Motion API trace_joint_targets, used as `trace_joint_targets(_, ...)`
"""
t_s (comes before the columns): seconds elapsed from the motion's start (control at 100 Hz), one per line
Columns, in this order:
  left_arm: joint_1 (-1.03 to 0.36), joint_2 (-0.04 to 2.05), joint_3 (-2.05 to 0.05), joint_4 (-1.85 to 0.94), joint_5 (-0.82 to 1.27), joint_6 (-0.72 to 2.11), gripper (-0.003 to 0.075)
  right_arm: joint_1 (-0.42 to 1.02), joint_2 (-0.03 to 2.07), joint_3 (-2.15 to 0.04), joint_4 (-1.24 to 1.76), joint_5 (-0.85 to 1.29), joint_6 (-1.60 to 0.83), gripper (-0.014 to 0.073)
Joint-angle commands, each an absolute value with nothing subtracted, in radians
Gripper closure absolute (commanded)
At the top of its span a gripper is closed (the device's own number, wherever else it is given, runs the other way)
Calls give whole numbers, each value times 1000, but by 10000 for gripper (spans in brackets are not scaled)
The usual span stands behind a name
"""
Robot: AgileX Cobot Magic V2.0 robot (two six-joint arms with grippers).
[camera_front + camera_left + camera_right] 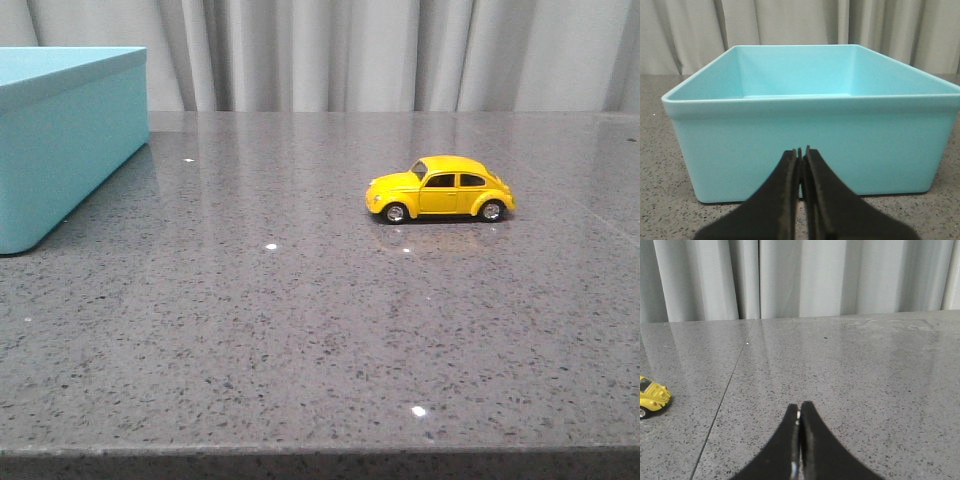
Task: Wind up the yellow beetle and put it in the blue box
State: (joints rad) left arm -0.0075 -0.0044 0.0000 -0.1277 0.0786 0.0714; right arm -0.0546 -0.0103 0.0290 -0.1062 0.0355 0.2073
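Observation:
The yellow beetle stands on its wheels on the grey table, right of centre, nose to the left. Its rear end also shows at the edge of the right wrist view. The blue box stands at the far left, open-topped. It fills the left wrist view, and its inside looks empty. My left gripper is shut and empty, close in front of the box's near wall. My right gripper is shut and empty, low over bare table, apart from the beetle. Neither gripper shows in the front view.
The speckled grey table has its front edge at the bottom of the front view. A grey curtain hangs behind the table. A seam line runs across the tabletop between the beetle and my right gripper.

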Motion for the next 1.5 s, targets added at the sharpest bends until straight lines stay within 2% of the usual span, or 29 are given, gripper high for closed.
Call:
trace_joint_targets(0.0,-8,-37,21,-136,6,63,739,-61,-33,12,-115,-39,201,658)
trace_joint_targets(0.71,-8,-37,21,-136,6,63,739,-61,-33,12,-115,-43,201,658)
trace_joint_targets(1.25,-8,-37,21,-149,-68,63,739,-59,-32,11,-115,-58,201,658)
trace_joint_targets(1.49,-8,-26,-10,-219,-61,63,739,-56,-18,-68,-115,0,201,658)
